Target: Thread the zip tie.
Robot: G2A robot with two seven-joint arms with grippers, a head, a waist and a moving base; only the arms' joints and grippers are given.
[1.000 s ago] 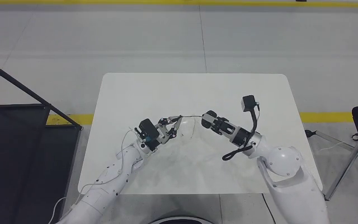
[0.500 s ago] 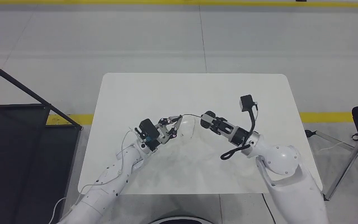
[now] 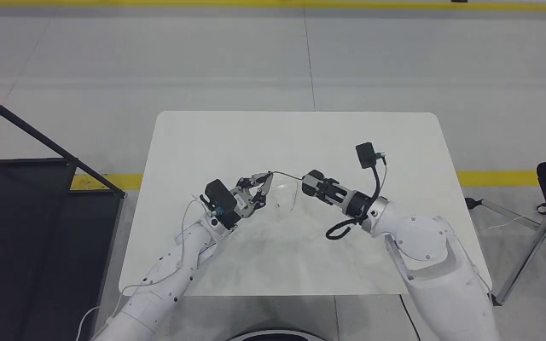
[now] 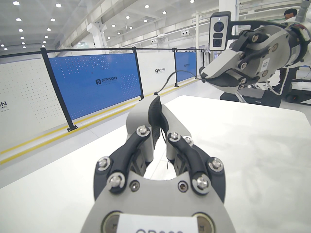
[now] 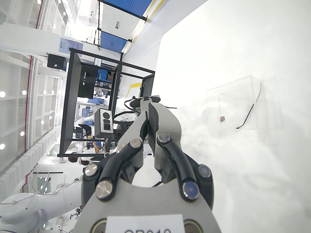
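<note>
1. Fingers (image 4: pixel 139 118) of the left gripper (image 4: pixel 156 103), left of centre, are clenched on one end of the zip tie (image 4: pixel 170 78), holding it steady above the table (image 3: pixel 213 136).
2. Opposite, on the right, the right gripper (image 4: pixel 205 77) pinches the other end, probably to guide the threading.
3. The zip tie arcs between them in mid-air.
4. Underneath, a clear box (image 5: pixel 233 90) rests on the table with a thin black strip (image 5: pixel 247 116) in it.

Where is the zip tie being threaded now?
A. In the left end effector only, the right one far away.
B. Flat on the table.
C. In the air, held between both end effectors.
C: the zip tie runs from the shut left end effector to the tip of the right end effector, above the table.
</note>
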